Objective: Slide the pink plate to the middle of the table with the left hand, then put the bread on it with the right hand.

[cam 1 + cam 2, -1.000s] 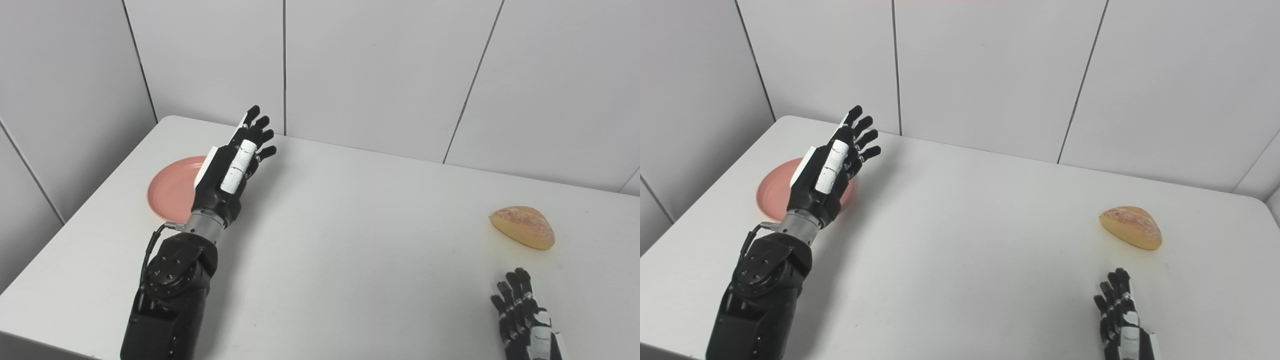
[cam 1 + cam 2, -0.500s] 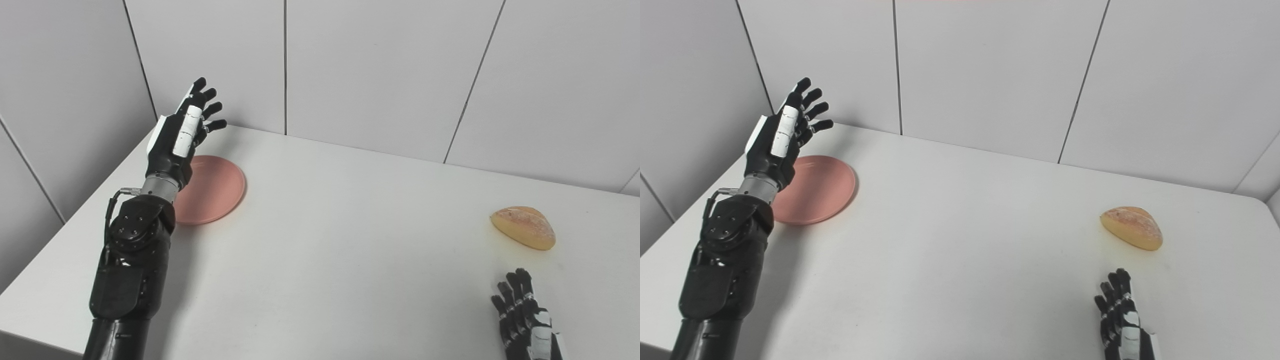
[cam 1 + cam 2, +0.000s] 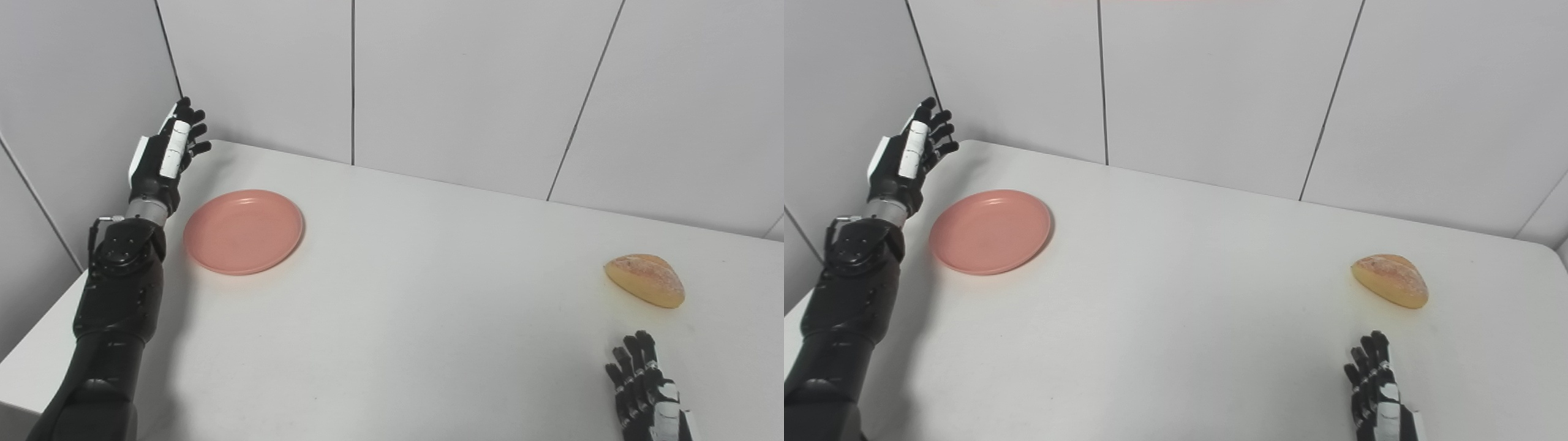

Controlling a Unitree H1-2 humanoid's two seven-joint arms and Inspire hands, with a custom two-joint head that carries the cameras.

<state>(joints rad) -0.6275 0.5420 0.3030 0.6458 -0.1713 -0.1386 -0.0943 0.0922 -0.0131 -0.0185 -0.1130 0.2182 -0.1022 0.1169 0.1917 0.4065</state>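
We see the pink plate (image 3: 243, 231) lying flat on the white table (image 3: 404, 306), near the table's far left corner and a little in from its left edge. The plate is bare, with nothing on it. Our left hand (image 3: 160, 162) is raised over the left edge of the table, just beside the plate's left rim but apart from it, close to the grey wall panels (image 3: 465, 86) that meet behind the far left corner. Its fingers (image 3: 195, 130) are spread and stretched toward the far edge, and it holds nothing. The dark forearm runs from the near left corner up along the left edge to that hand.

The bread (image 3: 644, 280), a golden half-round loaf with a speckled crust, sits on the table toward the right edge, well apart from the plate, with a wide stretch of white surface between them. Our right hand (image 3: 646, 387) shows at the near edge of the table on the right side, near the bread but not touching it. Its fingers (image 3: 1371, 361) point toward the far edge and lie slightly apart; it holds nothing, and its lower part is cut off by the bottom of the view.
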